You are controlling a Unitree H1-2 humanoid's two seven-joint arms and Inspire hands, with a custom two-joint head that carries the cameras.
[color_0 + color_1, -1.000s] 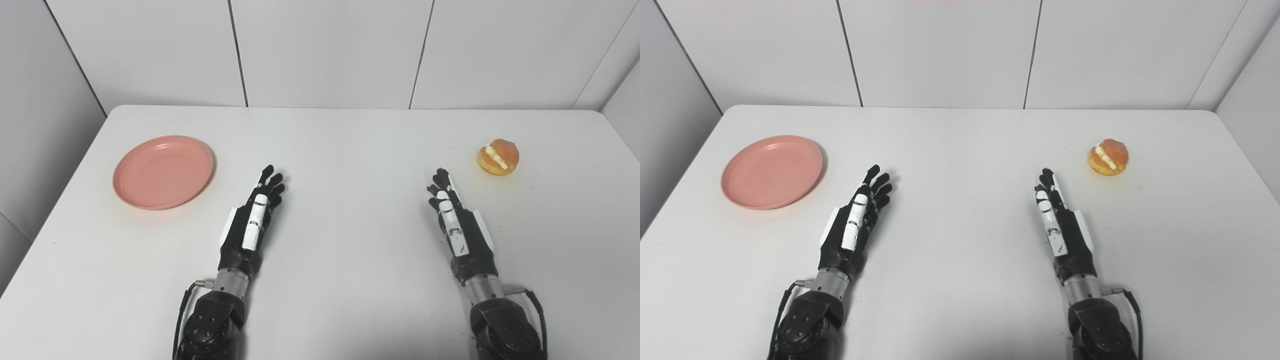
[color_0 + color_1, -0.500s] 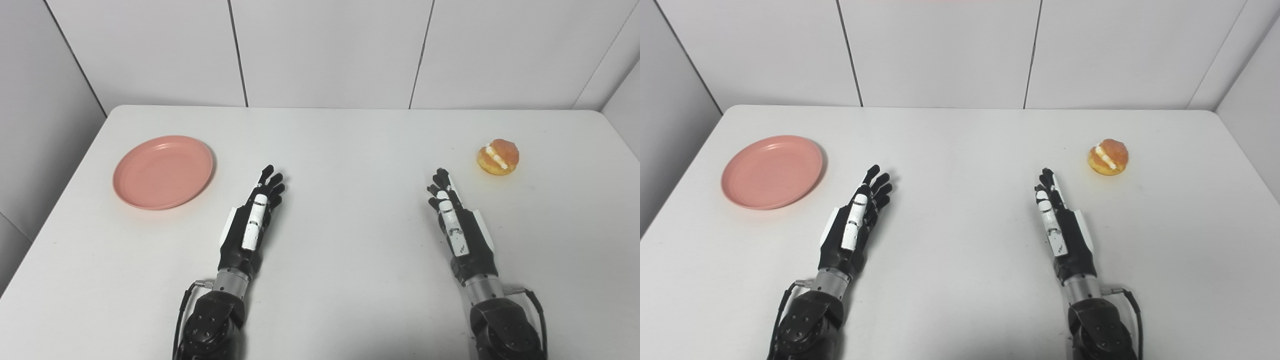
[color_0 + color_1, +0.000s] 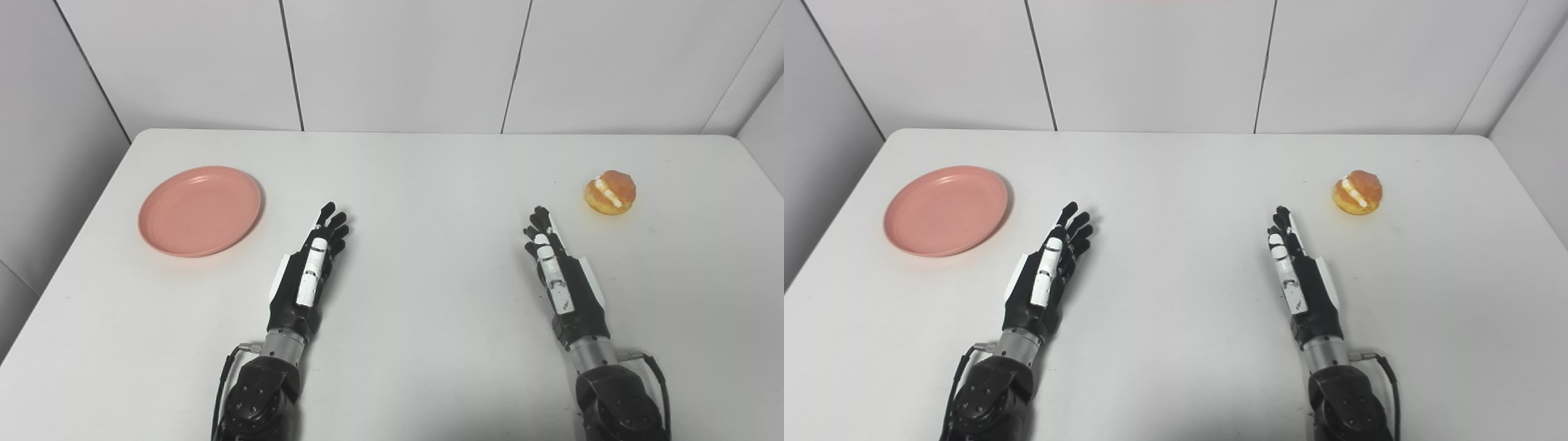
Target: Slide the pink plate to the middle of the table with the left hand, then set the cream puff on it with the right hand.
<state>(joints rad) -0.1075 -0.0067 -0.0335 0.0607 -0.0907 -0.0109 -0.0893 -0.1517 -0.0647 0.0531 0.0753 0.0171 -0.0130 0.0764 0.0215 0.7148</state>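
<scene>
1. While nothing has yet been touched, the pink plate (image 3: 200,210) lies flat at the far left of the white table (image 3: 429,318), close to the left edge and well apart from both hands.
2. To its right and nearer, the left hand (image 3: 309,269) lies low over the table with fingers extended, a little spread and pointing away; it is released and holds nothing. It is near the plate's right rim but not touching it.
3. Between the two hands the middle of the table is bare, and this is where the plate should end up.
4. Further right, the right hand (image 3: 560,272) mirrors the left: fingers stretched forward, unclenched, grasping nothing.
5. At the far right sits the cream puff (image 3: 610,192), golden with a white cream band, resting on the table beyond and to the right of the right hand, apart from it.
6. By my judgement the first step has not begun. The next move calls for the left hand to travel left and farther, set its fingers on the plate's far left rim, and draw the plate rightward to the centre.
</scene>
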